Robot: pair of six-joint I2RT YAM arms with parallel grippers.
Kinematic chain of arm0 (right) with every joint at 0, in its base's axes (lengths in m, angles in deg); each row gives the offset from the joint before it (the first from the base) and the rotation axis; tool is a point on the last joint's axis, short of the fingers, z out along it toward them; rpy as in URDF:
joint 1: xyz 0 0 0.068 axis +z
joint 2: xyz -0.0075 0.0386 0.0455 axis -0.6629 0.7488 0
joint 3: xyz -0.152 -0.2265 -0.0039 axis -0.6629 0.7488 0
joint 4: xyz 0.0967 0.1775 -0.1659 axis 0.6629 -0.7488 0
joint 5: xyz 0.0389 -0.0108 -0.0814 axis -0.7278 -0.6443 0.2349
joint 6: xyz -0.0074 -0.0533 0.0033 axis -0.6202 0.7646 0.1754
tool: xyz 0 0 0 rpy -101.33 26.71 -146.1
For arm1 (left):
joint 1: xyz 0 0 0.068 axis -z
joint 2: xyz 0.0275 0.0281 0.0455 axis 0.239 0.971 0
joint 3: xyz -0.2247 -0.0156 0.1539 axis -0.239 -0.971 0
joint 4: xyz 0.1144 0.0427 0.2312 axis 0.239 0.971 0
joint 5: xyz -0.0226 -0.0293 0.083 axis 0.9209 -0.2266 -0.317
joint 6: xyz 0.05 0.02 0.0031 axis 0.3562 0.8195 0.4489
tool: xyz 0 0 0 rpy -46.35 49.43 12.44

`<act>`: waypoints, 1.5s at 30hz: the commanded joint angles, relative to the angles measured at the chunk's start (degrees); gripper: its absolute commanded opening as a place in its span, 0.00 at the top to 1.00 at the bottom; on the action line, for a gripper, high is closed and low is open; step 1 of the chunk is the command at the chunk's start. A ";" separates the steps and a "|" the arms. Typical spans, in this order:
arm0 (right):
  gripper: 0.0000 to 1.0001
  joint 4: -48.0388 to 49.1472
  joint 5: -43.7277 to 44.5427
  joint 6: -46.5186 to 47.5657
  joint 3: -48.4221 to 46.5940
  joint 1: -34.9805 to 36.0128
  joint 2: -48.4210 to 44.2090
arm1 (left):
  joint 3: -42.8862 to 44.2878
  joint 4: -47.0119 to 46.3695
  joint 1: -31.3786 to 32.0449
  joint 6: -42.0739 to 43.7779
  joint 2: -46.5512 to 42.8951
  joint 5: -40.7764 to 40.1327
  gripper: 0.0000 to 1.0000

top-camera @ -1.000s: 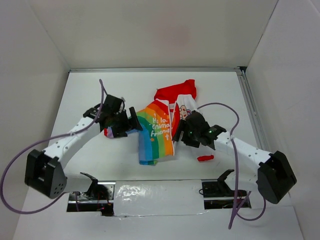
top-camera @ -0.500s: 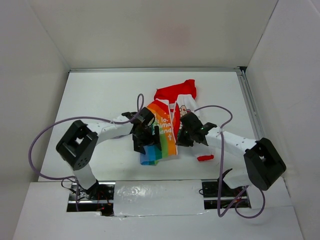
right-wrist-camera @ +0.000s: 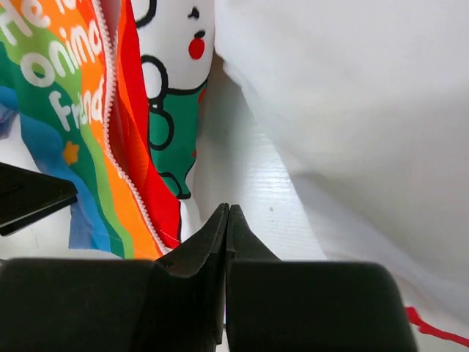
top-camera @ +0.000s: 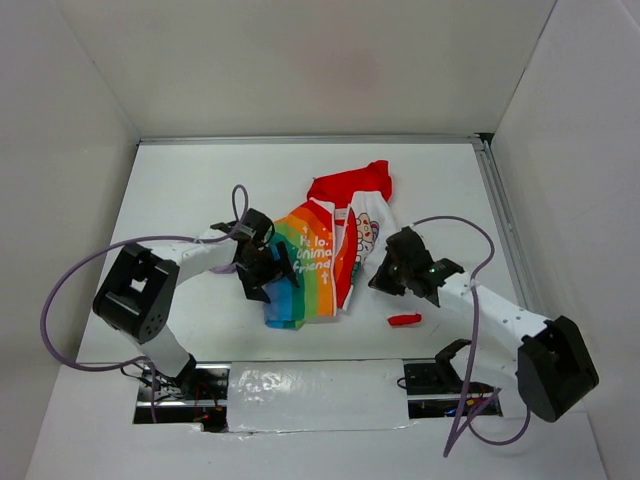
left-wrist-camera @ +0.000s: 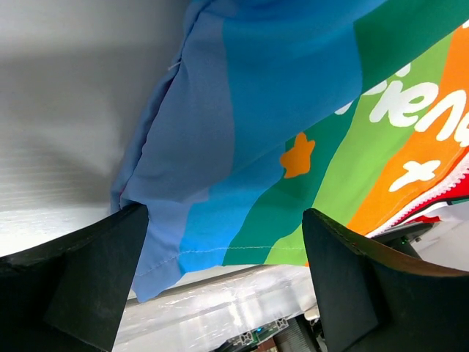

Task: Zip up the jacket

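- Jacket (top-camera: pixel 322 262) lies mid-table (top-camera: pixel 200 190) between my two arms. Its red hood (top-camera: pixel 350 182) points toward the far wall, the front is unzipped, and the rainbow panel (top-camera: pixel 300 275) is spread on my left side.
- My left gripper (left-wrist-camera: pixel 223 220) stands wide, one finger on either side of the blue hem corner (left-wrist-camera: pixel 168 220), clamping nothing.
- My right gripper (right-wrist-camera: pixel 227 213) is pressed shut, tip against tip, just beside the jacket's right edge. I see no cloth between the tips, and the white zipper teeth (right-wrist-camera: pixel 117 154) run off to their left.
- First worry: a closed, apparently empty right gripper has no hold on the zip. Any pull from here would likely move only air, or shove the fabric sideways.
- Second worry: if my left fingers close where they are, they take the outer hem corner, possibly several layers, not the foot of the zipper. The jacket looks light, so it would probably slide whole instead of tensioning the track.
- Third worry: I cannot find the slider or the bottom pin in any view. Working blind risks bunching the red trim into the teeth.
- Red cuff of the jacket's white sleeve lies on the table near my right arm. A low sweep could knock it aside.
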 commanded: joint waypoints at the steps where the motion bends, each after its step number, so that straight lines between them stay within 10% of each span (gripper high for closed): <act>1: 1.00 -2.11 0.04 2.55 1.30 -1.34 -5.17 | -1.38 0.23 -0.40 1.03 -1.03 -0.85 0.01; 4: 0.64 1.65 -5.42 3.26 2.35 0.22 -7.90 | -1.46 -0.81 0.57 1.39 -0.76 -0.15 0.01; 10: 0.49 1.68 -1.93 3.26 -5.71 6.21 1.65 | -1.29 -0.47 1.54 0.68 0.12 -0.23 0.01; 17: 0.78 1.59 3.53 -0.34 -11.09 7.36 16.95 | -1.29 -1.00 1.63 0.68 -0.85 -0.06 0.01; 19: 1.00 1.24 2.74 -0.17 -10.74 7.44 18.29 | -0.93 -0.65 1.45 0.68 -0.85 -0.49 0.01; 33: 1.00 -14.14 1.34 0.18 8.59 -0.55 -16.61 | -2.60 3.48 -1.63 -0.55 -4.89 -7.43 0.01; 37: 0.52 -16.77 2.99 1.58 5.19 2.68 -17.04 | -2.08 3.84 0.47 0.95 -8.49 -8.32 0.01; 45: 0.39 -26.54 17.93 -2.54 -7.04 19.37 -18.46 | 0.82 8.67 9.96 -0.02 -14.64 -11.31 0.01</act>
